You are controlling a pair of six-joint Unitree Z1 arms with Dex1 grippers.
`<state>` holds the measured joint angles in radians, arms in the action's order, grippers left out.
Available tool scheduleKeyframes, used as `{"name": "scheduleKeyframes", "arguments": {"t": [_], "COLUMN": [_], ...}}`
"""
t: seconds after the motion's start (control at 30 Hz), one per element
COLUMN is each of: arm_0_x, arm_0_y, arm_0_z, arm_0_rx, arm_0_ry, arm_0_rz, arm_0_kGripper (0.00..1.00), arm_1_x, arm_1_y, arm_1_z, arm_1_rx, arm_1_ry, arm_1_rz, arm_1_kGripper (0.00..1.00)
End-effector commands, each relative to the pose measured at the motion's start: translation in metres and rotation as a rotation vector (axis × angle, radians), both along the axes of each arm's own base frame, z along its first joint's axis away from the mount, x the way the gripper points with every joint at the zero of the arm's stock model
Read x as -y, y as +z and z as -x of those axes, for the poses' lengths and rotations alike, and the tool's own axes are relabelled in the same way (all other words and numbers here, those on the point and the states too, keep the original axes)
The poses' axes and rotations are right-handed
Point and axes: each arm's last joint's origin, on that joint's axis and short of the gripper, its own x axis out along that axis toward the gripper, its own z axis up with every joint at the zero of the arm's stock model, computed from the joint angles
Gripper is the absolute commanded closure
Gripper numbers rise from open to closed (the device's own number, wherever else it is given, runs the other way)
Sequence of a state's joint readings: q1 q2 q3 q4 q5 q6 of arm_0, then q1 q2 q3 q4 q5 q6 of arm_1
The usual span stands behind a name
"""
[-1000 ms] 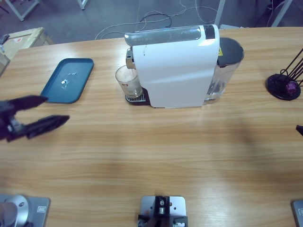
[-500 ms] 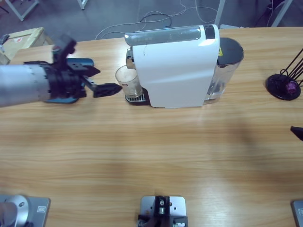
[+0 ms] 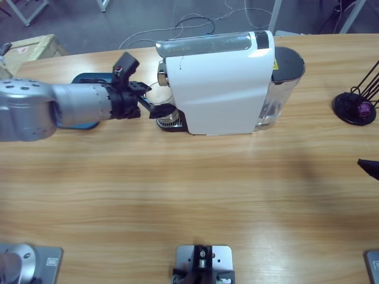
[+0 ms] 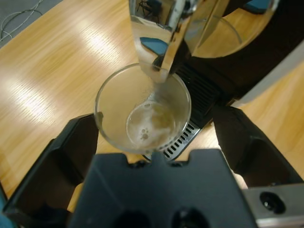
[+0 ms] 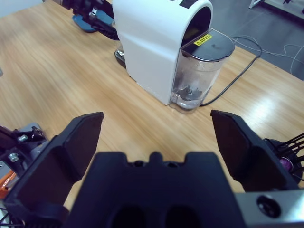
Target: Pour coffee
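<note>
From the overhead camera I see my left arm reaching in from nine o'clock, its left gripper (image 3: pixel 155 100) at the clear glass cup (image 3: pixel 161 99), which stands on the black slotted drip tray (image 3: pixel 170 122) at the nine o'clock end of the white boxy coffee machine (image 3: pixel 216 83). Through my left wrist camera the jaws stand apart, one on either side of the glass cup (image 4: pixel 142 108), and I cannot tell whether either touches its wall. The cup is upright, under the machine's shiny chrome spout (image 4: pixel 164 42), with a thin film of pale, frothy liquid at its bottom. Behind my left arm, at about ten o'clock on the light wooden table (image 3: pixel 195 195), a dark blue flat plastic tray (image 3: pixel 89 78) shows only in part.

At the machine's three o'clock end sits its clear water tank with a dark lid (image 3: pixel 283 83). At the table's three o'clock edge stands a black wire capsule rack on a round base (image 3: pixel 357 105), a purple capsule (image 3: pixel 365 109) lying on it.

My right gripper (image 5: pixel 156 130) hangs with its jaws wide apart, holding nothing, looking across the table at the white machine (image 5: pixel 154 45) and its water tank (image 5: pixel 197 76); the left arm's black gripper (image 5: pixel 92 16) shows small beyond. In the overhead view only a black tip of the right gripper (image 3: pixel 369 167) pokes in at four o'clock.
</note>
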<state>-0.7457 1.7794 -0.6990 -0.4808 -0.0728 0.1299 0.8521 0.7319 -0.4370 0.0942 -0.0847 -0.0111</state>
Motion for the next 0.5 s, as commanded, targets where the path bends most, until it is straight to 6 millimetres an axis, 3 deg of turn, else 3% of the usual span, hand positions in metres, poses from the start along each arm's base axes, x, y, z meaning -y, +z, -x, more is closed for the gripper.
{"name": "scheduleKeyframes", "arguments": {"t": [0.03, 0.07, 0.13, 0.3, 0.5], "arm_0_x": [0.0094, 0.0098, 0.0105, 0.0110, 0.0061], "arm_0_y": [-0.0306, -0.0312, -0.0329, -0.0331, -0.0335], "arm_0_z": [-0.0070, -0.0075, -0.0084, -0.0091, -0.0048], "arm_0_rx": [-0.039, -0.038, -0.034, -0.021, -0.020], "arm_0_ry": [-0.006, -0.006, -0.007, -0.008, 0.007], "arm_0_rz": [-0.028, -0.028, -0.031, -0.029, -0.031], "arm_0_kGripper": [0.028, 0.062, 0.291, 0.700, 0.740], "arm_1_x": [-0.0041, -0.0041, -0.0041, -0.0045, -0.0052], "arm_1_y": [-0.0075, -0.0075, -0.0075, -0.0078, -0.0077], "arm_1_z": [-0.0034, -0.0034, -0.0034, -0.0037, -0.0043], "arm_1_rx": [-0.025, -0.025, -0.025, -0.026, -0.028], "arm_1_ry": [0.005, 0.005, 0.005, 0.006, 0.006], "arm_1_rz": [0.043, 0.043, 0.043, 0.046, 0.048], "arm_1_kGripper": [0.000, 0.000, 0.000, 0.000, 0.000]}}
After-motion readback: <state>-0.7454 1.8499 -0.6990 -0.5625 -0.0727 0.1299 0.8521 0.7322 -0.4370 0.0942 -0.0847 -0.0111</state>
